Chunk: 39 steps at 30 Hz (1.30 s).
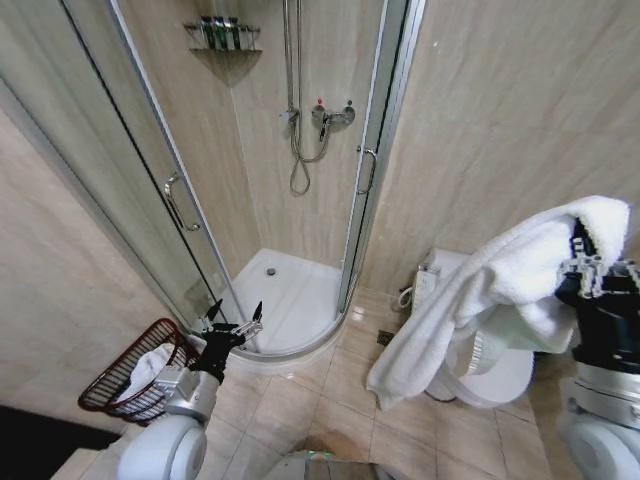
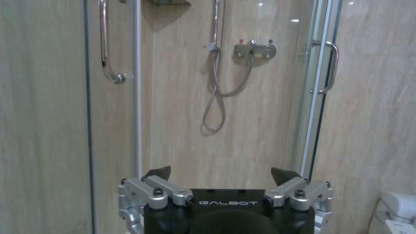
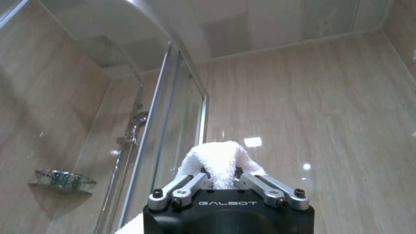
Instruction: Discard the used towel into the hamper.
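One towel (image 1: pixel 500 290) hung from the right gripper (image 3: pixel 224 178), whose fingers were pinched on a fold of it, held high at the robot's right with the cloth trailing down in front of the toilet (image 1: pixel 490 375). The hamper (image 1: pixel 125 375) stood on the floor at the robot's far left, beside the shower tray (image 1: pixel 290 300), already with some white cloth inside. The left gripper (image 1: pixel 235 325) hovered well above the hamper's height, pointing at the shower, fingers spread and holding nothing.

Several risks stood out. The towel and hamper were well apart, so the long carry across could let the hanging end snag on the toilet or drag over the tiles. The grip covered only a small fold; a swing might pull it loose. The hamper looked small and light, so a bulky towel could drape over the rim or tip it.
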Tool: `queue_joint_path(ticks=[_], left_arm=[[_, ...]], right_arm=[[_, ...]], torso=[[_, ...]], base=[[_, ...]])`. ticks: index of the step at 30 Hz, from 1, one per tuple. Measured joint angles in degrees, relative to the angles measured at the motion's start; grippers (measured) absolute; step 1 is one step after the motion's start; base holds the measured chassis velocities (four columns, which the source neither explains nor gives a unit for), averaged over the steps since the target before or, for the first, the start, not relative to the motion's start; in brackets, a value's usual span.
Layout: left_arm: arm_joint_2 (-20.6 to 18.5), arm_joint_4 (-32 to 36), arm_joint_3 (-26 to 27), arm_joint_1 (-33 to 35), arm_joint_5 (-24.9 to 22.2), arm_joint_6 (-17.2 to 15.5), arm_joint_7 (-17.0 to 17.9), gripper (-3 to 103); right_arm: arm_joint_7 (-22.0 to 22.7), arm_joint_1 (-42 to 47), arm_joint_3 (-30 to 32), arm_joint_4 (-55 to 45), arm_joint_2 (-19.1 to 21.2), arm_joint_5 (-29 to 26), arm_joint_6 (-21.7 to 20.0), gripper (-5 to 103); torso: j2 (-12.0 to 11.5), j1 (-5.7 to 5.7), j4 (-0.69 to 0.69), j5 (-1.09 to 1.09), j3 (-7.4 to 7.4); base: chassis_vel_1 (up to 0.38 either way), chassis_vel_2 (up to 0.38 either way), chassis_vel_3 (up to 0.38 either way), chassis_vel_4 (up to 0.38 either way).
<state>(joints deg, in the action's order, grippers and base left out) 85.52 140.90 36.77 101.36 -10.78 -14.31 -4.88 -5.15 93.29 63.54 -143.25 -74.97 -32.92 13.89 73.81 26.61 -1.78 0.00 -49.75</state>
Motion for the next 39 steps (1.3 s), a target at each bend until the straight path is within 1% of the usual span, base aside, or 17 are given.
queue_joint_path(ticks=[6, 7, 11, 12, 16, 39], left_arm=[[0.0, 0.0, 0.0, 0.0, 0.0, 0.0, 0.0, 100], [0.0, 0.0, 0.0, 0.0, 0.0, 0.0, 0.0, 100], [0.0, 0.0, 0.0, 0.0, 0.0, 0.0, 0.0, 100], [0.0, 0.0, 0.0, 0.0, 0.0, 0.0, 0.0, 100], [0.0, 0.0, 0.0, 0.0, 0.0, 0.0, 0.0, 100], [0.0, 0.0, 0.0, 0.0, 0.0, 0.0, 0.0, 100]], right_arm=[[0.1, -0.1, 0.0, 0.0, 0.2, -0.1, -0.1, 10], [0.1, -0.1, 0.0, 0.0, 0.2, -0.1, -0.1, 10], [0.1, -0.4, 0.0, 0.0, 0.6, -0.1, -0.2, 10], [0.1, -0.4, 0.0, 0.0, 0.6, -0.1, -0.2, 10], [0.1, -0.4, -0.1, 0.0, 0.7, -0.3, -0.2, 10], [-0.7, 0.3, -0.3, 0.0, 0.2, 0.1, 0.2, 10]], torso=[[2.1, 0.94, 0.0, 0.0, -1.12], [2.1, 0.94, 0.0, 0.0, -1.12], [3.8, 1.75, 0.0, 0.0, -2.05], [3.8, 1.75, 0.0, 0.0, -2.05], [5.0, 2.29, 0.0, 0.0, -2.72], [5.1, 2.3, 0.01, 0.0, -2.81]], base=[[0.0, 0.0, 0.0, 0.0], [0.0, 0.0, 0.0, 0.0], [0.0, 0.0, 0.0, 0.0], [0.0, 0.0, 0.0, 0.0], [0.0, 0.0, 0.0, 0.0], [0.002, 0.003, 0.005, 0.006]])
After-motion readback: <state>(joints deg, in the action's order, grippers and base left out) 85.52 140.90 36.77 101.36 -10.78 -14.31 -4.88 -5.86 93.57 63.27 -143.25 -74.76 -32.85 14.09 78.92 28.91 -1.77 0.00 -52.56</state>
